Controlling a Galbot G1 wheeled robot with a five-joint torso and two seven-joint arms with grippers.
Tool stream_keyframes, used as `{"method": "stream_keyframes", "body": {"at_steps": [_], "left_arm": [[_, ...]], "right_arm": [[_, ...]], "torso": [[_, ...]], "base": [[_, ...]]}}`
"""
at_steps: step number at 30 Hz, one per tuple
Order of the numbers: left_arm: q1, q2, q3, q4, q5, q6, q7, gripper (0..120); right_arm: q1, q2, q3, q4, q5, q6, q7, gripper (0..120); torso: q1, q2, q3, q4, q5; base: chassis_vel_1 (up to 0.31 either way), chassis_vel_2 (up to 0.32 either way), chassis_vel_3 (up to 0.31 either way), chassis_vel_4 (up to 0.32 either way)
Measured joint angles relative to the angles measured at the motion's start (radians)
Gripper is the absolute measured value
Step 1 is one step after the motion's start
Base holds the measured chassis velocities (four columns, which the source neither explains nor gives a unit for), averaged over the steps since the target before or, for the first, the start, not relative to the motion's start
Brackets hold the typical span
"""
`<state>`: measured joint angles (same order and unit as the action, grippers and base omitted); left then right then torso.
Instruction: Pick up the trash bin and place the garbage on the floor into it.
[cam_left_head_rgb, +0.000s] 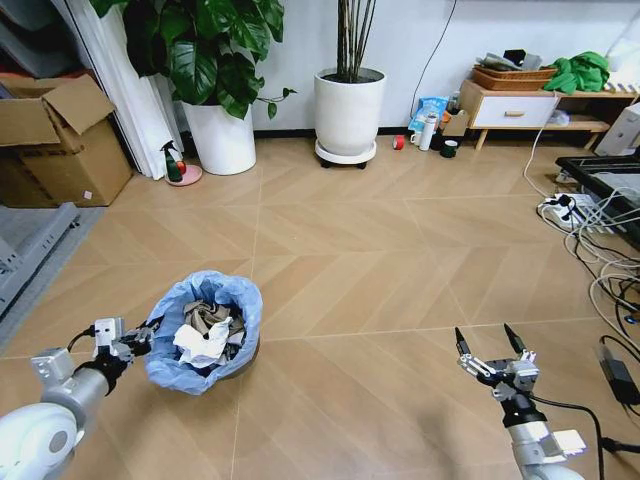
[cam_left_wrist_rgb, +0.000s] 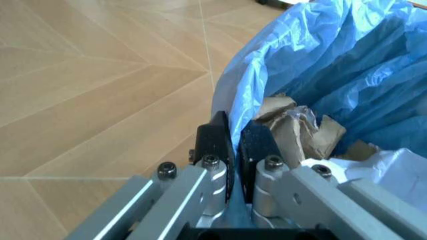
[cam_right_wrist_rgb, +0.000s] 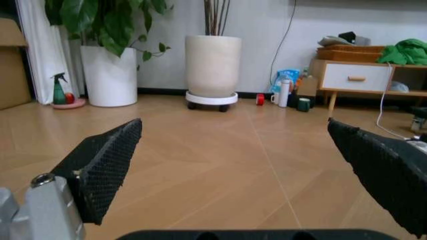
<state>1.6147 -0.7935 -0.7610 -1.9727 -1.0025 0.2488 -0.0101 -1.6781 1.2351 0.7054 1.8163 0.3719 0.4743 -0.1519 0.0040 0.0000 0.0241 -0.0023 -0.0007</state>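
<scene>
The left arm reached in low from the near left, and the left gripper (cam_left_head_rgb: 143, 343) had its fingers (cam_left_wrist_rgb: 215, 139) clenched on the near-left rim of the trash bin (cam_left_head_rgb: 204, 344), one pad outside the folded light-blue bag and one inside it. The trash bin hung from the left gripper, held up off the floor (cam_left_head_rgb: 400, 260), at the near left. Inside it lay the garbage (cam_left_head_rgb: 205, 335): crumpled white tissue over crumpled brown paper (cam_left_wrist_rgb: 293, 131).

The right arm came in from the near right, held low above bare tiles. The right gripper (cam_left_head_rgb: 490, 345) pointed away from the robot with its fingers (cam_right_wrist_rgb: 107, 165) spread wide apart, grasping nothing.

Far across the floor stood two white plant pots (cam_left_head_rgb: 349, 112) against the wall, with a green spray bottle (cam_left_head_rgb: 172, 162) beside the left one. A cardboard box (cam_left_head_rgb: 55, 140) sat at the far left. A low wooden cabinet (cam_left_head_rgb: 520, 108) stood at the far right, with a white bottle (cam_left_head_rgb: 428, 131) and small items on the tiles before it. Cables and a power strip (cam_left_head_rgb: 565, 210) lay along the right side, well apart from the bin.
</scene>
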Motion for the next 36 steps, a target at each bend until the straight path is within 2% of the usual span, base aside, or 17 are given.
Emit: {"method": "stream_keyframes", "body": {"at_steps": [14, 30, 36], "left_arm": [[0.012, -0.003, -0.010, -0.008, 0.000, 0.001, -0.002, 0], [0.022, -0.008, -0.019, -0.015, 0.000, 0.001, -0.002, 0], [0.020, -0.020, -0.015, -0.014, 0.009, 0.001, -0.002, 0]], "right_arm": [[-0.005, 0.000, 0.004, 0.002, 0.002, 0.008, -0.009, 100], [-0.010, 0.006, 0.008, 0.008, 0.012, 0.034, -0.017, 100], [-0.016, 0.004, 0.016, 0.020, 0.021, 0.032, -0.019, 100]], "torso": [[0.000, 0.000, 0.000, 0.0002, 0.0002], [0.000, 0.000, 0.000, 0.0001, 0.0001], [0.000, 0.000, 0.000, 0.0000, -0.0002]], "base": [[0.185, -0.068, -0.186, 0.063], [0.135, -0.087, -0.129, 0.073], [0.026, -0.013, -0.030, 0.018]]}}
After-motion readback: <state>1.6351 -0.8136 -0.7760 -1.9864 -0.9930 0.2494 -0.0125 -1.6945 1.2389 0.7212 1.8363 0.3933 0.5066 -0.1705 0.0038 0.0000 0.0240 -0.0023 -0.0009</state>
